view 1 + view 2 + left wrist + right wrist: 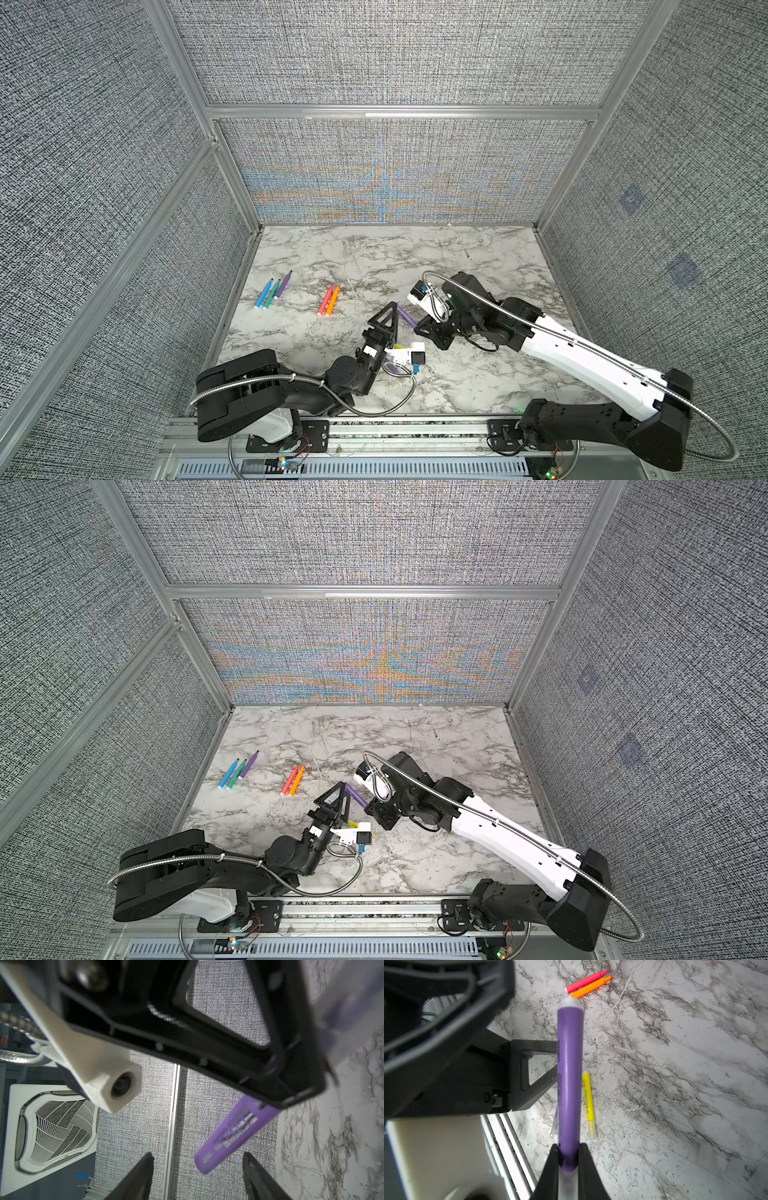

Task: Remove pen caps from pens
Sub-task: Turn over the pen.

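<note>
A purple pen is held off the marble by my right gripper, which is shut on the end where its clear pen cap sits. In both top views the pen slants from the right gripper toward my left gripper. The left gripper is open, and the pen's free end lies between its fingertips without touching them. A yellow pen with a clear cap lies on the marble below.
Blue, teal and purple pens lie together at the left of the table. A red and an orange pen lie side by side nearer the middle, their tips bare. Another clear cap end shows beside the held pen.
</note>
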Tool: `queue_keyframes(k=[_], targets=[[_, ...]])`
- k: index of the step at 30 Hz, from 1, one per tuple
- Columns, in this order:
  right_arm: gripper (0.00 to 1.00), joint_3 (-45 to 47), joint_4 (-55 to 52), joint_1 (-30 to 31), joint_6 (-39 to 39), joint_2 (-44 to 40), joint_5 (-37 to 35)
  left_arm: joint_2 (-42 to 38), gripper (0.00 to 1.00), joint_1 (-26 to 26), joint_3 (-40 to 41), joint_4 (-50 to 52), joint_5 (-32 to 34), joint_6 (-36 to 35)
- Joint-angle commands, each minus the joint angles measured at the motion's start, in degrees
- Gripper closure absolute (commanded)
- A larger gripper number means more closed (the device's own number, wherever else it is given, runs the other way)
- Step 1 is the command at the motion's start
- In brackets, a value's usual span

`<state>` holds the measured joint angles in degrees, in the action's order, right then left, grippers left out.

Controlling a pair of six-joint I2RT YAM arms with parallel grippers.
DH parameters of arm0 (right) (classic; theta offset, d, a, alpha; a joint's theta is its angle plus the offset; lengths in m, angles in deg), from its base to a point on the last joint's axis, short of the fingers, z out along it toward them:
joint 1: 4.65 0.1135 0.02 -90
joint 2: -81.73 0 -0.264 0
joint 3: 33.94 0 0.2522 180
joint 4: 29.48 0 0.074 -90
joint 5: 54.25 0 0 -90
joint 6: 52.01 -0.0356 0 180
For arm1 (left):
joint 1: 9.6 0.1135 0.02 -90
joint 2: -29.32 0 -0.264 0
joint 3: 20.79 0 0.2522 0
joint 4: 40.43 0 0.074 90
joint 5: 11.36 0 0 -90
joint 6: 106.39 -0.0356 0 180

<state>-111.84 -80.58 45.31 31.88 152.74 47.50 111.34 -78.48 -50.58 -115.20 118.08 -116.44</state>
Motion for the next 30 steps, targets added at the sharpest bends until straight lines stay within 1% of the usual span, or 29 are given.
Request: queue_keyframes(k=[1,5,11,13,14,15,16,25,27,30], targets=[[1.0,-1.11,-1.08,0.57,0.72,-0.22,0.37,0.23,0.34,-0.36,-0.13,-4.72,0.47,-0.15],[1.0,-2.23,-1.84,1.25,1.25,0.11,0.35,1.03,0.36,-0.77,-0.4,-4.72,0.29,0.25],[1.0,-1.95,-2.04,1.63,1.79,0.21,0.52,0.98,0.46,-0.72,-0.29,-4.74,-0.05,0.94],[1.0,-2.12,-2.45,1.81,2.06,0.34,0.56,1.19,0.52,-0.68,-0.32,-4.72,-0.07,1.08],[1.0,-2.2,-2.58,1.81,2.15,0.37,0.55,1.29,0.58,-0.72,-0.4,-4.72,-0.14,1.18],[1.0,-2.22,-2.78,1.9,2.24,0.37,0.52,1.55,0.67,-0.73,-0.45,-4.78,-0.13,1.23],[1.0,-2.22,-2.74,1.9,2.33,0.29,0.47,1.84,0.73,-0.73,-0.49,-4.74,-0.02,1.17],[1.0,-1.84,-2.78,1.97,2.37,-0.48,-0.62,2.19,0.94,-0.73,-0.89,-4.76,0.69,2.19],[0.99,-2.29,-2.85,1.99,2.24,-0.9,-1.89,2.26,0.98,-0.73,-0.84,-4.72,0.74,3.4],[0.99,-3.0,-2.3,1.88,1.55,-2.09,-5.83,2.57,1.0,-0.73,-1.27,-4.75,1.79,6.49]])
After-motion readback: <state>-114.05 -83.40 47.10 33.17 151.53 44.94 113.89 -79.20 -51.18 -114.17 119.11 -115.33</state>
